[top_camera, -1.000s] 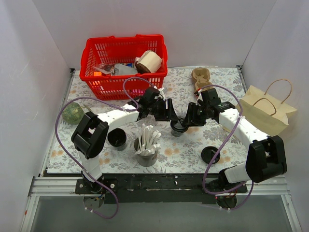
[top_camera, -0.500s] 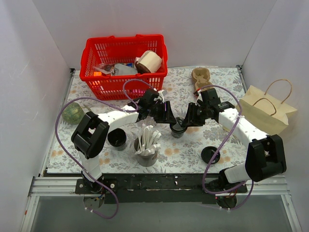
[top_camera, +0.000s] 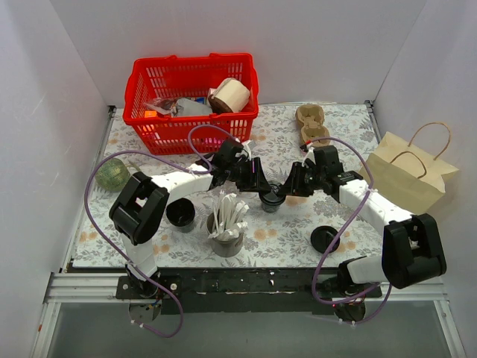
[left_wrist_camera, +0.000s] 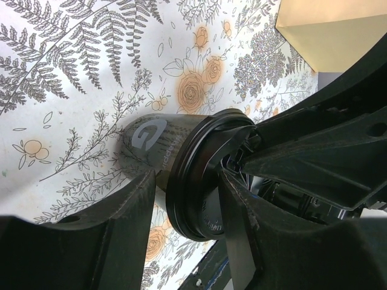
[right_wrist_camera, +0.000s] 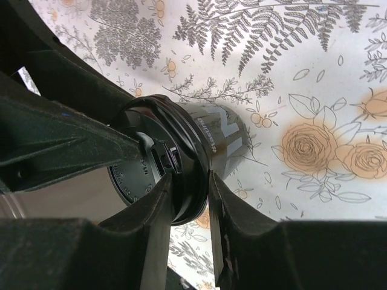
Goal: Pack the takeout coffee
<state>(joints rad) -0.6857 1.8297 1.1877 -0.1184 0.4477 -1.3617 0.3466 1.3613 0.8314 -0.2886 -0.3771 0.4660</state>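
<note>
Coffee (top_camera: 272,199) stands upright mid-table (top_camera: 350,224), left gripper (left_wrist_camera: 186,181) clamped on both sides of its lid (right_wrist_camera: 136,175), right gripper (right_wrist_camera: 188,181) opposite, jaws narrowed over the lid rim, can't tell whether it actually grips.

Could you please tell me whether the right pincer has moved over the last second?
Yes. The right pincer has slid slightly toward the near edge, away from the cardboard cup carrier, which is now uncovered.
</note>
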